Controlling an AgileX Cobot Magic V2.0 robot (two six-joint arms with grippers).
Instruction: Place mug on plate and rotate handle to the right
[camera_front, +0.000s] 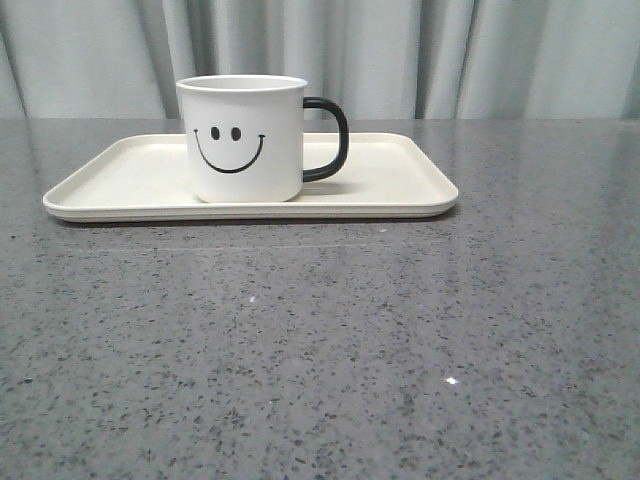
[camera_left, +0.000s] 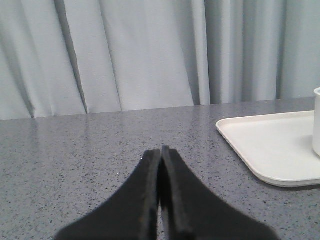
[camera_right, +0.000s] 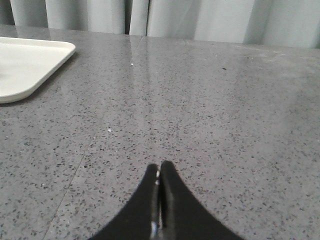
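- The left gripper (camera_left: 161, 152) is low over the gray table (camera_front: 320, 350). Its two black fingers (camera_left: 150, 185) are pressed together at the tips, with nothing between them.
- The right gripper (camera_right: 160, 167) is low over the table too. Its two fingers (camera_right: 172, 200) touch at the tips, and it holds nothing.
- Both grippers are well apart from the mug. In the front view you cannot see either one.
- The near part of the table is gray stone with small dark specks.
- Farther back the plate (camera_front: 120, 165) lies flat on the table. It is cream, long and wide, with round corners and a low rim.
- The left wrist view shows one corner of the plate (camera_left: 260, 145) and a thin slice of the mug (camera_left: 316, 120). The right wrist view shows another corner of the plate (camera_right: 30, 65).
- The mug (camera_front: 243, 138) stands upright on the plate, a bit left of the middle. It is white, and its black smiley face looks toward the front camera.
- The handle (camera_front: 332, 138) is black and sticks out to the right side.
- Behind the table hangs a pale gray curtain (camera_front: 450, 50) with long folds.
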